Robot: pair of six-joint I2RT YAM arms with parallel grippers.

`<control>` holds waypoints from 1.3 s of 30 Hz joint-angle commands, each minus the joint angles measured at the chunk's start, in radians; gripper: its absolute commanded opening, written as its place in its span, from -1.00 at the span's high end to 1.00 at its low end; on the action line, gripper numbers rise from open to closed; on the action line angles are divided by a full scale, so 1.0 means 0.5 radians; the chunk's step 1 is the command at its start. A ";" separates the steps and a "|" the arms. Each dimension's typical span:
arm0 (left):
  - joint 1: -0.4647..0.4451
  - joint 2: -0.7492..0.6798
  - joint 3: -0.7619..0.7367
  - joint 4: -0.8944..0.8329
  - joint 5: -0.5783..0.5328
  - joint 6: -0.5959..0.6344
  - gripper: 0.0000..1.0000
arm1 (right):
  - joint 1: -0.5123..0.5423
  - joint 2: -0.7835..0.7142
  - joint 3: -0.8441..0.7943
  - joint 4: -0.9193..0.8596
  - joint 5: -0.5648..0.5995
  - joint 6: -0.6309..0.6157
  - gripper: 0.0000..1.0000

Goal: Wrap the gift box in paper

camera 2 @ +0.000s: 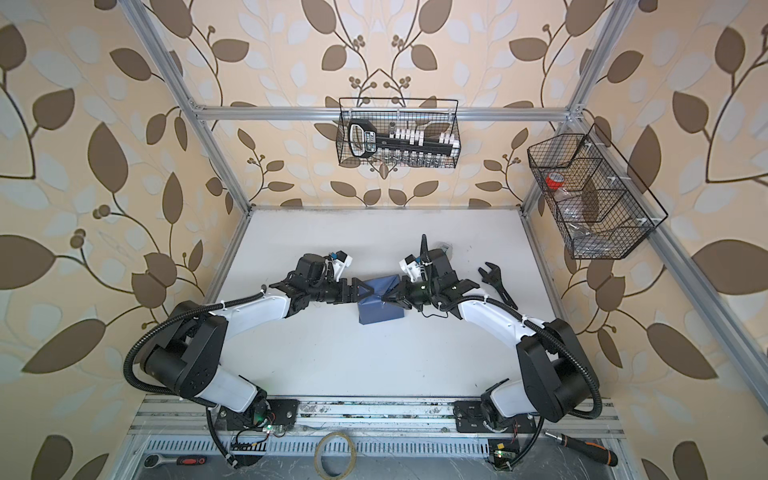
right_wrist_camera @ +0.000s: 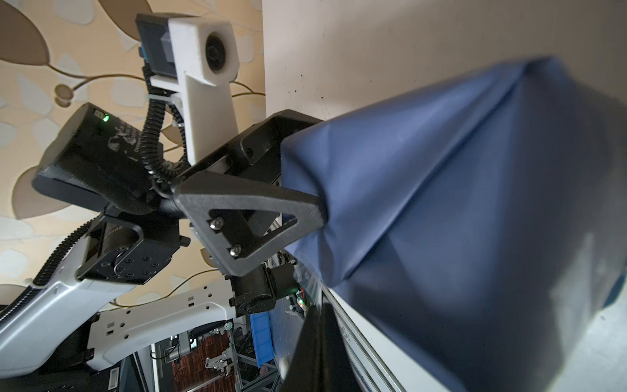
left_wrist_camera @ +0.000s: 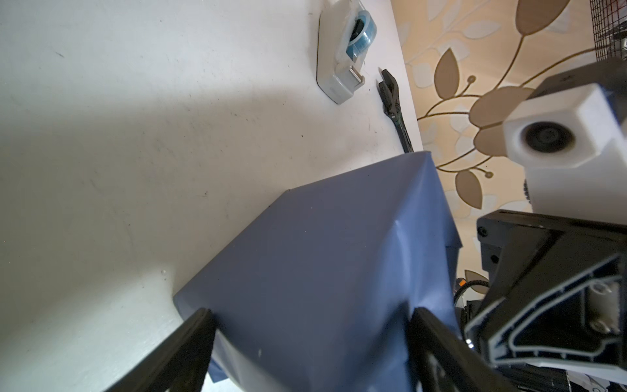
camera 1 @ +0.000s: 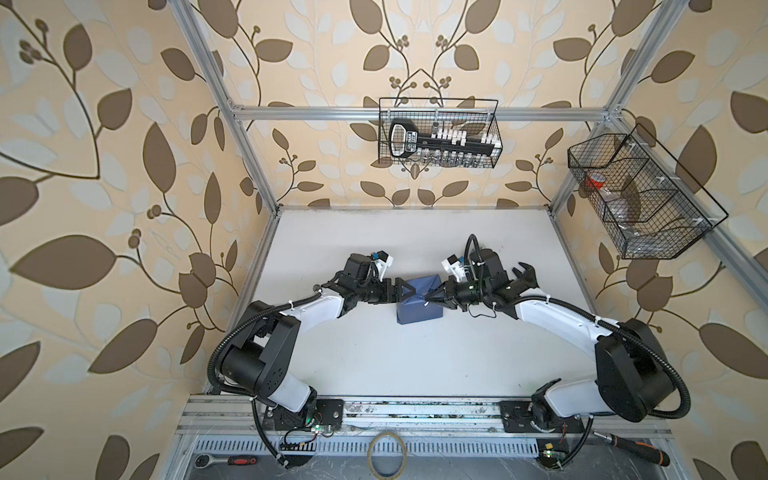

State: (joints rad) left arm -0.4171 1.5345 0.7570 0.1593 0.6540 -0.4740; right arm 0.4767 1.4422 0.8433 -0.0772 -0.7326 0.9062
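The paper (camera 1: 417, 307), slate-blue side out, is folded over the gift box on the counter (camera 1: 374, 249), and the box itself is hidden. My left pincer (camera 1: 406, 293) stands spread wide, straddling the paper's left end, though I cannot tell whether it squeezes. My right pincer (camera 1: 427, 301) is together, its tip just above the paper. A wrench (camera 1: 524, 272) lies right of the paper.

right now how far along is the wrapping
Done: the paper hides the box completely. In hand: left gripper clamps the parcel's side, shut right gripper holds a bit of tape above the top fold. Left: probably taping the folds; the tape dispenser sits apart.
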 commanded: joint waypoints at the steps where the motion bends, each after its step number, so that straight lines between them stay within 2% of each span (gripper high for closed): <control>1: 0.006 0.065 -0.036 -0.252 -0.198 0.111 -0.80 | -0.005 0.053 0.048 -0.028 -0.032 0.043 1.00; 15: 0.006 0.027 -0.041 -0.245 -0.200 0.116 -0.81 | -0.036 0.105 0.037 -0.011 -0.077 0.069 1.00; 28: 0.006 0.049 -0.035 -0.266 -0.234 0.130 -0.80 | -0.044 -0.129 0.084 -0.114 -0.110 0.024 1.00; 39: 0.006 0.044 -0.038 -0.273 -0.236 0.135 -0.80 | -0.009 0.059 0.173 -0.079 -0.111 0.021 1.00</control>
State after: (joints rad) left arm -0.4171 1.5326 0.7570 0.1585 0.6495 -0.4625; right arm 0.4656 1.4372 0.9100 -0.1097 -0.7757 0.9249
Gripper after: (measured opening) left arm 0.902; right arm 0.047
